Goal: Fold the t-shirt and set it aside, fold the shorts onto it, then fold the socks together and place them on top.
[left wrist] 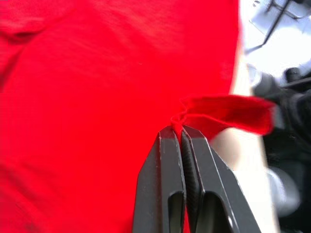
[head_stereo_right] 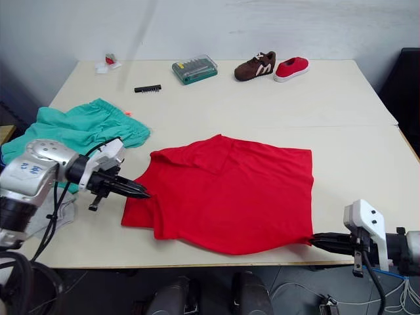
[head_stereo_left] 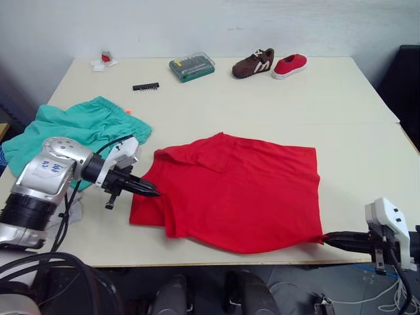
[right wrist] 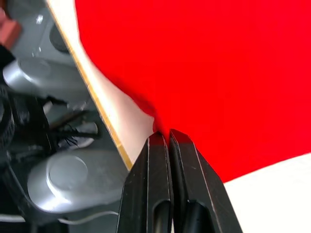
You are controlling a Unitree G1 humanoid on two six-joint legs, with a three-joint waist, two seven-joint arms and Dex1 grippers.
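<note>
T-shirt [head_stereo_left: 239, 197]: spread flat on the near half of the table [head_stereo_left: 354, 111], long axis running left to right, lower edge close to the table's near rim.
Left gripper [head_stereo_left: 155, 192]: clenched on a pinch of red cloth at the shirt's left edge, fingers pointing right, toward the garment's middle.
Right gripper [head_stereo_left: 326, 238]: clamped on the shirt's near right corner, at the table's front edge, fingers pointing left.
Held between the two, one arm at each end of the long axis; the fold likely turns on carrying one end over toward the other.
Shorts [head_stereo_left: 79, 128]: bunched at the left table edge, just behind the left arm, apart from the shirt.
Writing: none legible anywhere.
</note>
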